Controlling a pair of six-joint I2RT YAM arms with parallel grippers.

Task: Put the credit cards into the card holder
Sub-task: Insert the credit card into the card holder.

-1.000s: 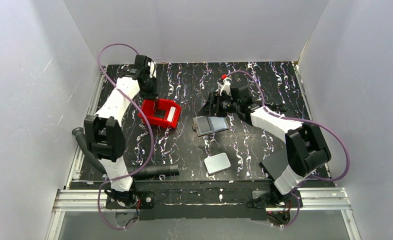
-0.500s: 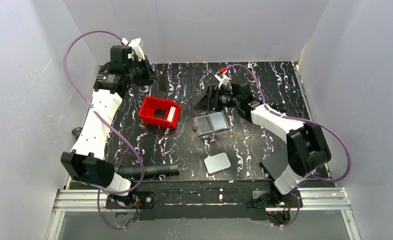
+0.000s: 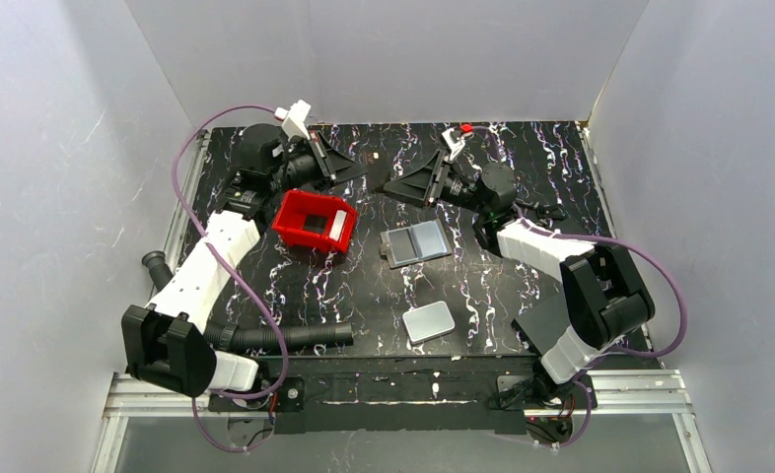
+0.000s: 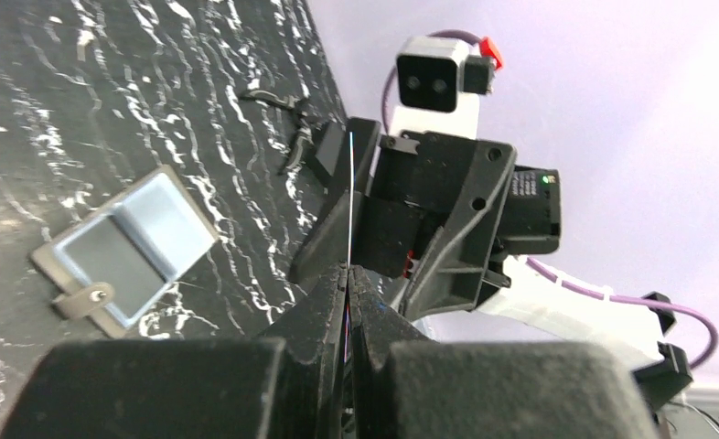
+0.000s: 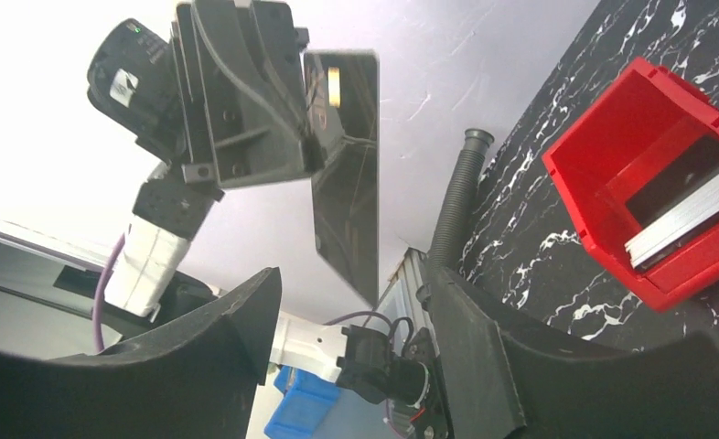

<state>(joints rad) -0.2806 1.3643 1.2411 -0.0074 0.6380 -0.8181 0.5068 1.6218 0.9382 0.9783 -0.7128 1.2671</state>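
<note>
Near the table's (image 3: 522, 286) far edge, left tool (image 4: 347, 274) pinches a card (image 5: 347, 183) aloft.

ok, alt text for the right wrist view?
The left gripper, shut on a dark card with a gold chip, holds it upright before the open right gripper, whose fingers frame the bottom of the view. At the view's right, a red tray on the marbled table holds a stack of pale cards.

Red open tray (image 3: 307, 240) set left of centre on black, white-veined tabletop (image 3: 522, 158). Pale rounded slab (image 3: 429, 321) laid flat near front edge, well apart from tray. Black ribbed hose (image 3: 295, 337) stretched along front-left edge. Black flat sheet (image 3: 544, 325) laid at front right. Pale walls (image 3: 393, 59) raised on three sides.
</note>
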